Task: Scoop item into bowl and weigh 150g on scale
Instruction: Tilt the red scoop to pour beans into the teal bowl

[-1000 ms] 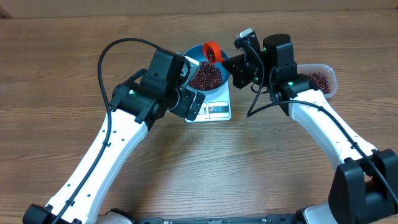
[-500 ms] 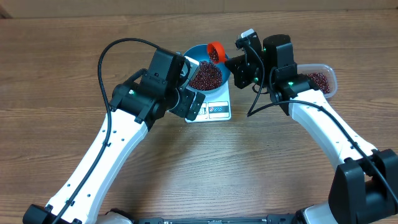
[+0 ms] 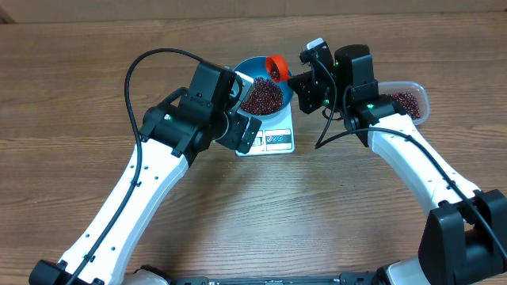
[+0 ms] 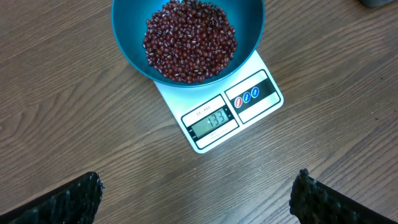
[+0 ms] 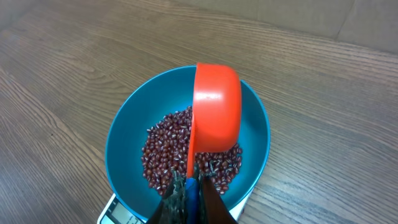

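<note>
Overhead, the table [image 3: 79, 79] carries the bowl [image 4: 127, 31] on the scale [image 4: 249, 93], whose display at 6 o'clock reads 133. A tub [image 3: 420, 91] sits at 3 o'clock of the bowl. The left gripper [image 4: 199, 202] hangs above the scale, jaws wide apart and empty. The right gripper [image 5: 189, 193] is clamped on an orange scoop [image 5: 216, 109], tipped over the bowl's 1 o'clock rim. Beans [image 4: 189, 40] heap inside the bowl.
</note>
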Motion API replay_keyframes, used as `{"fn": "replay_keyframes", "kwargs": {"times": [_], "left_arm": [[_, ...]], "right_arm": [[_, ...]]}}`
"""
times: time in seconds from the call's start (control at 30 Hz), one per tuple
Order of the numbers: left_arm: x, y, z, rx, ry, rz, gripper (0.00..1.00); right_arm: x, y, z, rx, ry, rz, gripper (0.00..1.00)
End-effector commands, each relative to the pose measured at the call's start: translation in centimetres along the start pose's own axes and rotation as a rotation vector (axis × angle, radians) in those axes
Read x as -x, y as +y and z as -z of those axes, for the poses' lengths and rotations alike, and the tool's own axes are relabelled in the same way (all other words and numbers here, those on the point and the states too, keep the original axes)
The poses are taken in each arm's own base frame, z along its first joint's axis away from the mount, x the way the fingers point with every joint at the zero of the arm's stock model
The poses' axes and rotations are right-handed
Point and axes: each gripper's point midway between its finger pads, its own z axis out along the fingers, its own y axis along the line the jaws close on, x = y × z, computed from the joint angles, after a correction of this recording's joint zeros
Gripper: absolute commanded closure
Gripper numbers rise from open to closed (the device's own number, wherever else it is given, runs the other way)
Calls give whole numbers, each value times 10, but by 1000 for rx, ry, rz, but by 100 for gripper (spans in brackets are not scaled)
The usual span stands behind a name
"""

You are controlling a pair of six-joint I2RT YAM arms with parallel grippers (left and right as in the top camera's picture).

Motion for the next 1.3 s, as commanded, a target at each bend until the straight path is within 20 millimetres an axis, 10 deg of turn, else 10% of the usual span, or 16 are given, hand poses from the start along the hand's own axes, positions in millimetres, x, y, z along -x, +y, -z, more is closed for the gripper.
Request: {"fn": "replay_keyframes", "kwargs": {"times": [0.0, 1.27], "left_arm": [[6, 0, 5, -8, -20, -16, 0], [6, 0, 5, -8, -20, -16, 0]], "right_arm": [[10, 0, -2, -4, -17, 27, 96], [0, 2, -6, -51, 29, 116, 96]]}}
